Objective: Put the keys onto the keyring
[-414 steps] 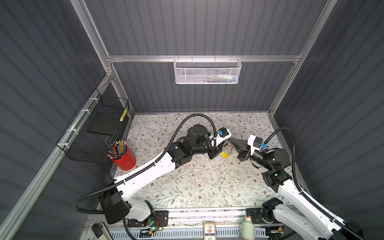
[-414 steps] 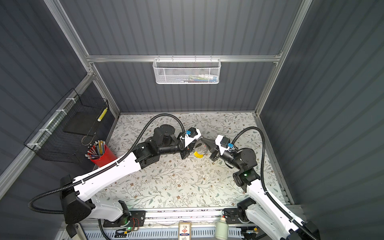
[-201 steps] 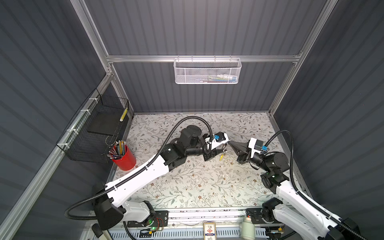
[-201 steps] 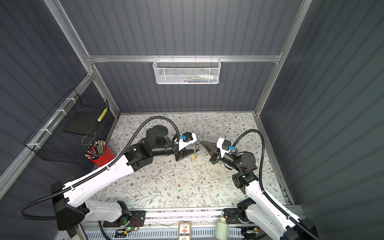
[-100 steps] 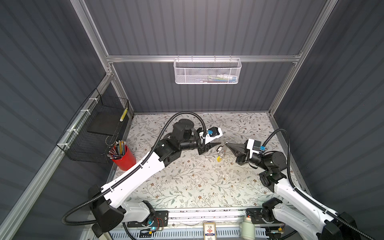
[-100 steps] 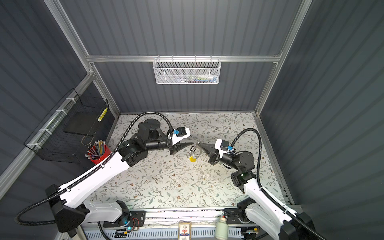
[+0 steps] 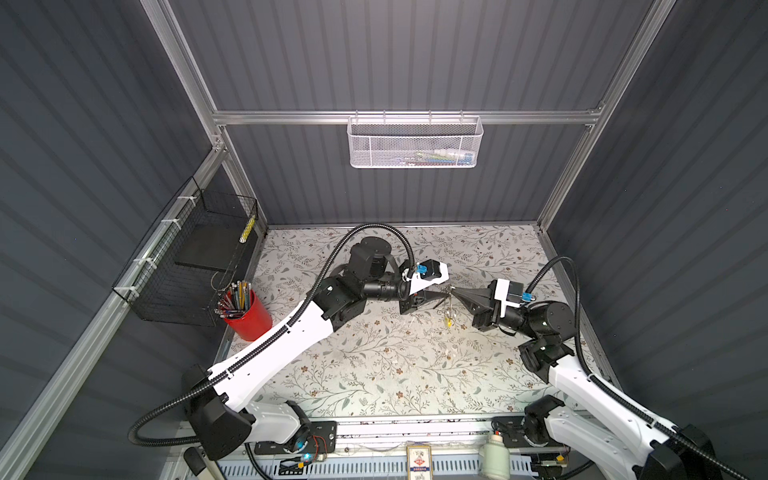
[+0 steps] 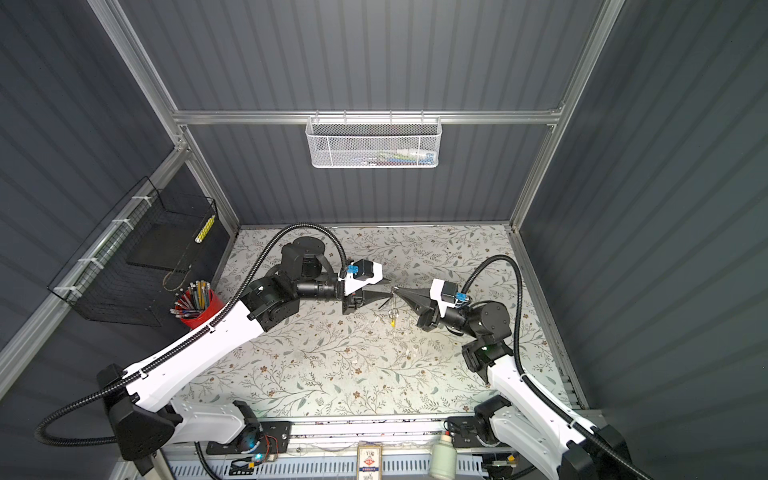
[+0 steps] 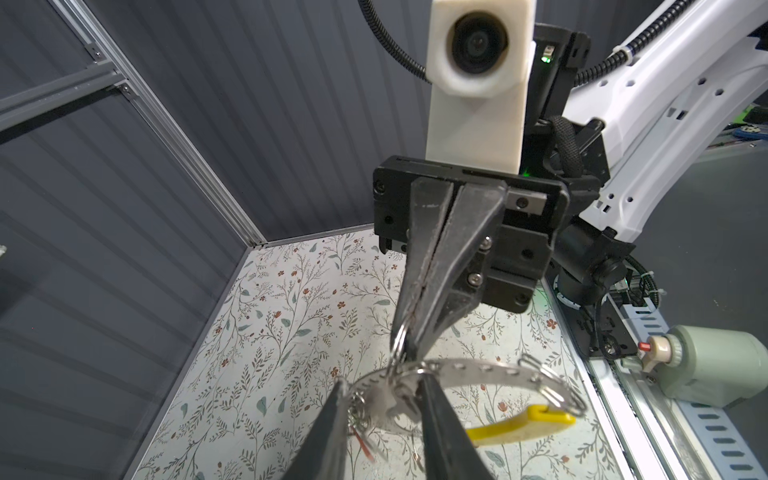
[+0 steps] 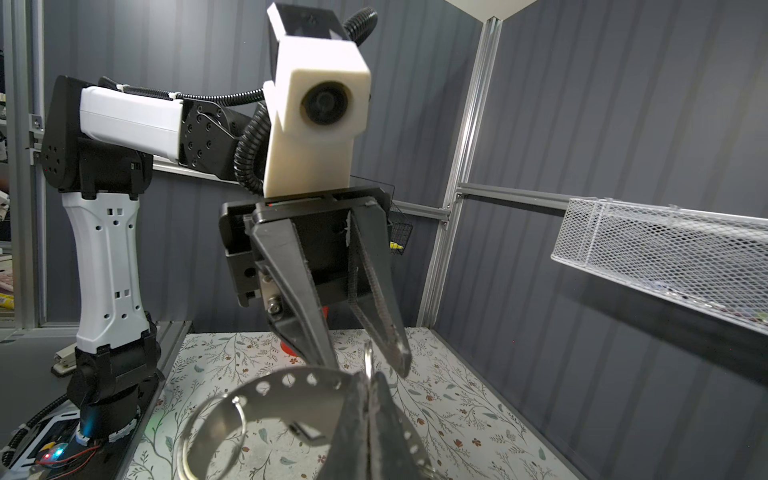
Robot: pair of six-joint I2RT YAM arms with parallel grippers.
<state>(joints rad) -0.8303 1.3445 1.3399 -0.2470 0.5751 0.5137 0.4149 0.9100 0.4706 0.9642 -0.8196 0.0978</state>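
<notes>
You have brought the left gripper (image 10: 368, 368) back. Half a second ago it stood away from the right gripper (image 9: 409, 350) with a clear gap between them, and now the two meet tip to tip in the air above the table (image 7: 374, 374). The right gripper does not change in this time. It is closed on the keyring (image 9: 478, 369), pinching at the place where a small split ring (image 9: 397, 338) sits on the perforated band. The hoop with its yellow segment (image 9: 521, 426) hangs free from this pinch and touches nothing below. The left jaws are narrowing, but they are not yet closed: in the right wrist view the split ring stands between the two fingertips with space on each side. So I judge that you are at a second grasp, not at the threading itself, and that the short retreat has cost you nothing. A thin orange-red sliver (image 9: 362, 442) shows under the band near one left finger. It is probably a key tag, but I cannot tell if it is already on the hoop.
</notes>
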